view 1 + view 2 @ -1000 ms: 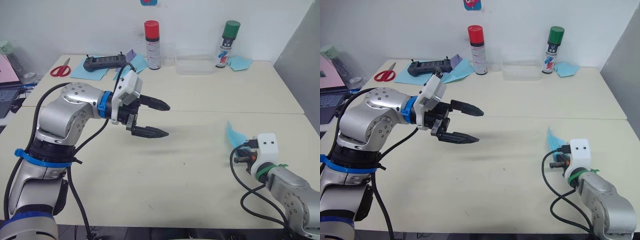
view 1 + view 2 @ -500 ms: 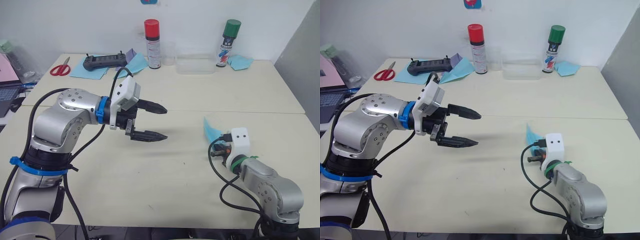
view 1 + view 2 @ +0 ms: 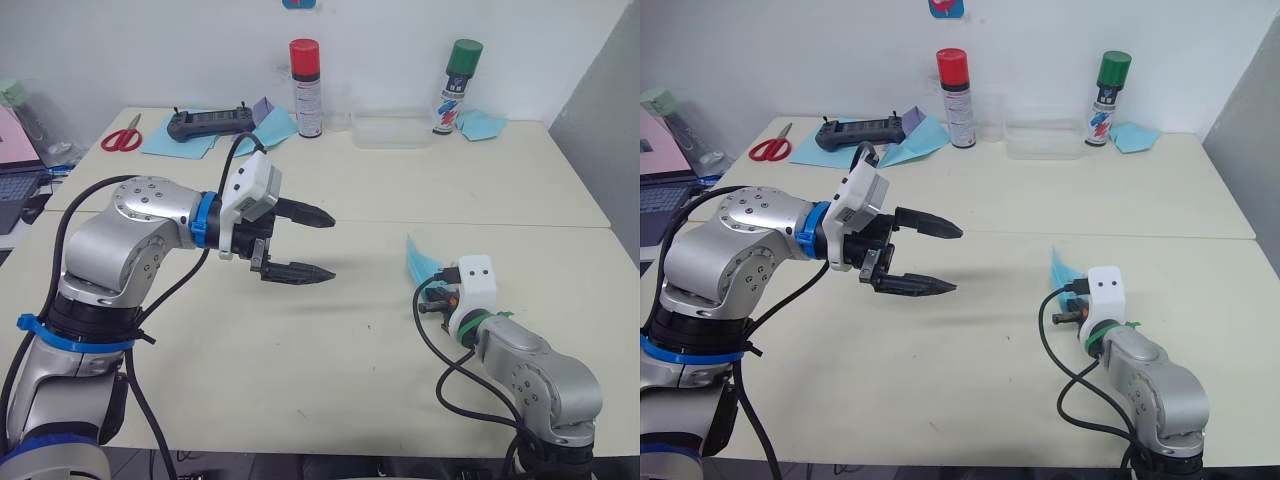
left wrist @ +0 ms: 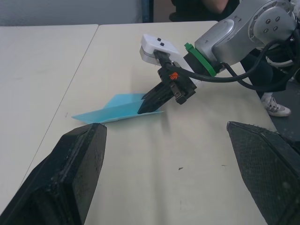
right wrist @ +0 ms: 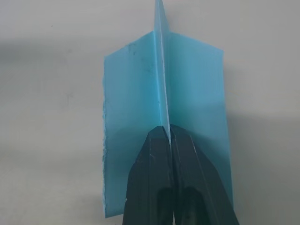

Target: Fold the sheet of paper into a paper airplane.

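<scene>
Two broad, matte cream tables (image 3: 330, 360), pushed together, meet a white wall at their far edge. Left gripper (image 3: 310, 243) hovers mid-table, black fingers spread wide. Right gripper (image 4: 150, 103) pinches the paper airplane (image 4: 117, 108), thin, smooth, seemingly touching the tabletop, at near right.

Light blue paper airplane (image 4: 119, 108); red-capped and green-capped spray cans (image 3: 304, 88).

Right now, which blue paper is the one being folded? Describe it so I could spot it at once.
Start at the near table and go to the right pincer. Shut on a raised centre ridge there is the paper airplane, a slim plain light blue dart, unlike the blue papers lying beside the spray cans.
</scene>
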Robot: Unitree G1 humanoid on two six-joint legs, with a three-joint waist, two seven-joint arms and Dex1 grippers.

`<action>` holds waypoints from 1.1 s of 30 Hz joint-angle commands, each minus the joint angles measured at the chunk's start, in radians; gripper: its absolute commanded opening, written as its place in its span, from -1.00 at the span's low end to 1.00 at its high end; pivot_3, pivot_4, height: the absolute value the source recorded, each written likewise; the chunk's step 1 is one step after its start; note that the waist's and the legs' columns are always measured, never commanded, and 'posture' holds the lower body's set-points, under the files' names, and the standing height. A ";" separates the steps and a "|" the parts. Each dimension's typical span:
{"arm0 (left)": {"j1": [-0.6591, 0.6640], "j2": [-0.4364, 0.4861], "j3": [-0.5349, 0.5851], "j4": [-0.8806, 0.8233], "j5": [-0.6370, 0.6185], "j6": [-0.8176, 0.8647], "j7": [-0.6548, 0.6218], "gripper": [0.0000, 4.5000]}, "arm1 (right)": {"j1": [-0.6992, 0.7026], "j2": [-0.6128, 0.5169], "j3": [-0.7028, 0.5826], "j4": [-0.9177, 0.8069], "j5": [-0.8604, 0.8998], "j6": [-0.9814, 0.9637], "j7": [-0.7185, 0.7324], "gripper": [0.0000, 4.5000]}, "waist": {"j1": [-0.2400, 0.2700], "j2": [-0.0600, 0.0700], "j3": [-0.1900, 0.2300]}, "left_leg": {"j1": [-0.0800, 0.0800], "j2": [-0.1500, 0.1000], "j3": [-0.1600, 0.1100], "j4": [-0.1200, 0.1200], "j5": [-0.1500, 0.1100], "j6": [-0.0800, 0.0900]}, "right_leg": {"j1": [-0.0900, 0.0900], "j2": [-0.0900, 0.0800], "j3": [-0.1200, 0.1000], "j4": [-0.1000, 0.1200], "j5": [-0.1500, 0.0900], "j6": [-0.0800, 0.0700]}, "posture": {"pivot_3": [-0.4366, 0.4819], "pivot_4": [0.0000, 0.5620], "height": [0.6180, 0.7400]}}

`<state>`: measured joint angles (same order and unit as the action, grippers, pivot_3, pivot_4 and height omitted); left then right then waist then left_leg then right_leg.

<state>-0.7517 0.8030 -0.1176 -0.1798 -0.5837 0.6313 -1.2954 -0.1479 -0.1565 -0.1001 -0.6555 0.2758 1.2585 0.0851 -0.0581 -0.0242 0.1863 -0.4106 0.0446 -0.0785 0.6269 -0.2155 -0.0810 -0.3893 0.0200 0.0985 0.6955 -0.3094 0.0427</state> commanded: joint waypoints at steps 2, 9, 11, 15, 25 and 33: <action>-0.004 0.012 0.033 -0.021 -0.003 0.001 0.006 1.00 | -0.012 -0.002 -0.006 -0.019 -0.001 -0.013 -0.005 -0.99 | 0.000 0.000 0.000 | 0.000 0.000 0.000 0.000 0.000 0.000 | 0.000 0.000 0.000 0.000 0.000 0.000 | -0.05 -0.47 1.00; -0.004 0.012 0.033 -0.021 -0.003 0.001 0.006 1.00 | -0.012 -0.002 -0.006 -0.019 -0.001 -0.013 -0.005 -0.99 | 0.000 0.000 0.000 | 0.000 0.000 0.000 0.000 0.000 0.000 | 0.000 0.000 0.000 0.000 0.000 0.000 | -0.05 -0.47 1.00; -0.004 0.012 0.033 -0.021 -0.003 0.001 0.006 1.00 | -0.012 -0.002 -0.006 -0.019 -0.001 -0.013 -0.005 -0.99 | 0.000 0.000 0.000 | 0.000 0.000 0.000 0.000 0.000 0.000 | 0.000 0.000 0.000 0.000 0.000 0.000 | -0.05 -0.47 1.00; -0.004 0.012 0.033 -0.021 -0.003 0.001 0.006 1.00 | -0.012 -0.002 -0.006 -0.019 -0.001 -0.013 -0.005 -0.99 | 0.000 0.000 0.000 | 0.000 0.000 0.000 0.000 0.000 0.000 | 0.000 0.000 0.000 0.000 0.000 0.000 | -0.05 -0.47 1.00; -0.004 0.012 0.033 -0.021 -0.003 0.001 0.006 1.00 | -0.012 -0.002 -0.006 -0.019 -0.001 -0.013 -0.005 -0.99 | 0.000 0.000 0.000 | 0.000 0.000 0.000 0.000 0.000 0.000 | 0.000 0.000 0.000 0.000 0.000 0.000 | -0.05 -0.47 1.00; -0.004 0.012 0.033 -0.021 -0.003 0.001 0.006 1.00 | -0.012 -0.002 -0.006 -0.019 -0.001 -0.013 -0.005 -0.99 | 0.000 0.000 0.000 | 0.000 0.000 0.000 0.000 0.000 0.000 | 0.000 0.000 0.000 0.000 0.000 0.000 | -0.05 -0.47 1.00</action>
<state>-0.7517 0.8030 -0.1176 -0.1799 -0.5837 0.6318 -1.2952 -0.1479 -0.1565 -0.0995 -0.6555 0.2758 1.2582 0.0850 -0.0583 -0.0242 0.1863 -0.4106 0.0446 -0.0785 0.6269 -0.2155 -0.0810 -0.3894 0.0200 0.0986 0.6954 -0.3094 0.0427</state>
